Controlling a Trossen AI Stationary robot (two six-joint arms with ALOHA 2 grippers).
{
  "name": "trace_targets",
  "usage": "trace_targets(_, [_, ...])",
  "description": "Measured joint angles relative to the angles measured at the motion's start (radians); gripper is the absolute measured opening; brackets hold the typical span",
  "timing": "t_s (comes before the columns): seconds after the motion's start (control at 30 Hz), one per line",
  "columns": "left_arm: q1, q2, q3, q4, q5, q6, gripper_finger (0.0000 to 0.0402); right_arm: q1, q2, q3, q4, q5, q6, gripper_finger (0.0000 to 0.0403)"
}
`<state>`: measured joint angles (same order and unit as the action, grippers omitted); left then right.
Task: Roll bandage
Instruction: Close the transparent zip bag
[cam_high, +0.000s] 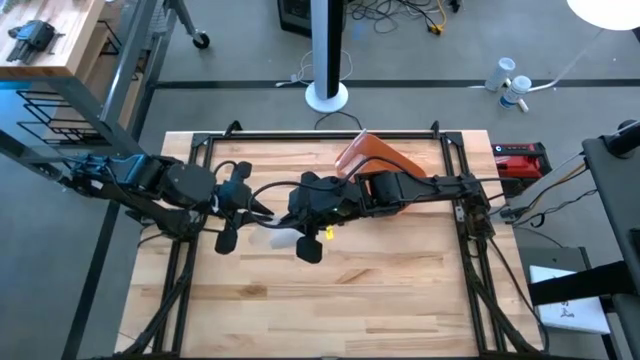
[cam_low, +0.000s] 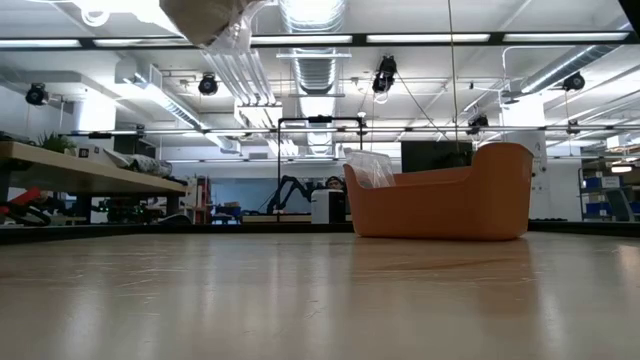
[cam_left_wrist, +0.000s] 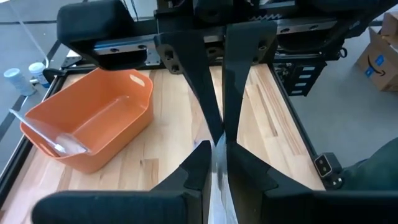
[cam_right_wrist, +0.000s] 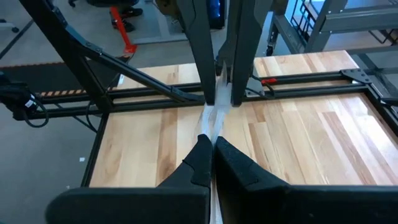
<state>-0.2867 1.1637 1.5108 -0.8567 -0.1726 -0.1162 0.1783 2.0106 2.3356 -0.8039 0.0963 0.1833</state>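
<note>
Both grippers pinching bandage

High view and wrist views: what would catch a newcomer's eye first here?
The two tools meet nose to nose above the table's middle, the left tool and right tool both pinching a thin, pale bandage strip stretched between them in mid-air. Behind them, toward the table's far edge, sits an orange bin with a clear plastic wrapper draped over its rim.
</note>
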Motion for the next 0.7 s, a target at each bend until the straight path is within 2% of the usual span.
trace_targets(0.27, [0.000, 0.018, 0.000, 0.068, 0.024, 0.025, 0.0037, 0.000, 0.000, 0.009, 0.001, -0.001, -0.012, 0.0000])
trace_targets(0.7, [0.000, -0.021, 0.057, 0.025, 0.026, -0.002, 0.0037, 0.000, -0.015, 0.021, -0.060, 0.000, -0.019, 0.0000])
